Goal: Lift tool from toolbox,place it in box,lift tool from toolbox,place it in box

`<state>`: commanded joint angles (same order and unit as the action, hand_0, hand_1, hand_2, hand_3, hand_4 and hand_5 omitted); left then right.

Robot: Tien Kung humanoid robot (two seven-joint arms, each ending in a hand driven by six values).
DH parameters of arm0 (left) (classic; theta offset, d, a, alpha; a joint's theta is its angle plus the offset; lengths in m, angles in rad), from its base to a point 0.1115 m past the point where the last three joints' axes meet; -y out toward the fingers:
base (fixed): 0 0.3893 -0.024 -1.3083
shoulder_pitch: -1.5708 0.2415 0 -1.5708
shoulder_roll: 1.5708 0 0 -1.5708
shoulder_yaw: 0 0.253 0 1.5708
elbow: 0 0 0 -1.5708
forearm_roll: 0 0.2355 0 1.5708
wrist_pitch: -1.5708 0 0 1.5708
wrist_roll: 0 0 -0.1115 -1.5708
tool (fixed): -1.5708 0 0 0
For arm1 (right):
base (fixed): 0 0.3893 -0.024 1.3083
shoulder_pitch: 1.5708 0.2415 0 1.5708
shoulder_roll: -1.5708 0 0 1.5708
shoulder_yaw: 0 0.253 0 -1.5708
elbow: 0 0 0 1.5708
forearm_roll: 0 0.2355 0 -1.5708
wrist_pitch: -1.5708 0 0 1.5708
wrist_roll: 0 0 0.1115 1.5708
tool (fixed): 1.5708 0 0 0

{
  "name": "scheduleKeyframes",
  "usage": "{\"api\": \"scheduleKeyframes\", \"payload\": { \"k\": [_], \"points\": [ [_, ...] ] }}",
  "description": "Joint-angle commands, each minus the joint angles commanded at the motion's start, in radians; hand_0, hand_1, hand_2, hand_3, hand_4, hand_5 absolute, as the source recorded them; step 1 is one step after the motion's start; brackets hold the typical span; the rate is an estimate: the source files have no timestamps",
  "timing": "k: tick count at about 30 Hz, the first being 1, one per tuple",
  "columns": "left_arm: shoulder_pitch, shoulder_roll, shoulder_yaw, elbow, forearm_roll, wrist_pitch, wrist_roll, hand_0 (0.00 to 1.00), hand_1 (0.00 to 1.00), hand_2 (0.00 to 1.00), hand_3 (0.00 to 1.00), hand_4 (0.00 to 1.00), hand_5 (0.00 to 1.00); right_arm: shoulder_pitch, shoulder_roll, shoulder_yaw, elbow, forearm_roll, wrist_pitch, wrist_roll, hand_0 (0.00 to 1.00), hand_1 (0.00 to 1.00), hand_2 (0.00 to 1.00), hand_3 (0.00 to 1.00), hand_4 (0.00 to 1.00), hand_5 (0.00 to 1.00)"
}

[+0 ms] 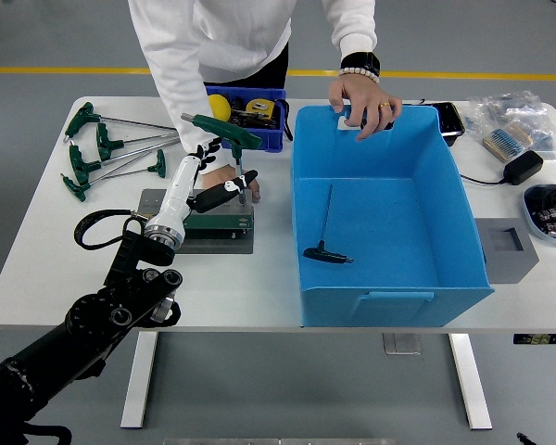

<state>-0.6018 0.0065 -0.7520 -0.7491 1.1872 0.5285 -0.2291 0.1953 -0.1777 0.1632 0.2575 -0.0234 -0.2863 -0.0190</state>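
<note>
A green T-handle tool (224, 130) stands upright in the green and grey toolbox block (213, 225) at the table's left middle. My left hand (224, 167) reaches over the block, its fingers spread on either side of the tool's shaft, holding nothing. A person's hand (247, 190) rests at the foot of that shaft on the block. The big blue box (389, 278) stands to the right, with one black T-handle key (326, 247) lying on its floor. The person's other hand (361, 102) holds the box's far rim.
Several green T-handle wrenches (102, 153) lie at the far left. A small blue bin (258, 119) sits behind the block. Bags of parts (510, 120), a black adaptor (522, 167), a grey block (510, 248) and a bowl (551, 209) fill the right side.
</note>
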Motion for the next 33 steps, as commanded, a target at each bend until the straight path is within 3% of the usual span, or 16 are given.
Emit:
{"api": "scheduleKeyframes", "payload": {
  "k": [10, 33],
  "points": [
    [-0.013, -0.006, 0.012, 0.022, -0.026, 0.008, -0.017, 0.768, 0.768, 0.812, 0.868, 0.998, 0.571, 0.003, -0.001, -0.004, 0.001, 0.004, 0.0, 0.003, 0.648, 0.638, 0.707, 0.558, 0.801, 0.75],
    [-0.019, -0.006, 0.025, 0.005, -0.027, -0.01, -0.01, 0.751, 0.747, 0.793, 0.865, 0.998, 0.54, -0.006, 0.002, -0.008, -0.001, 0.012, -0.001, 0.005, 0.647, 0.638, 0.708, 0.559, 0.801, 0.75]
  ]
}}
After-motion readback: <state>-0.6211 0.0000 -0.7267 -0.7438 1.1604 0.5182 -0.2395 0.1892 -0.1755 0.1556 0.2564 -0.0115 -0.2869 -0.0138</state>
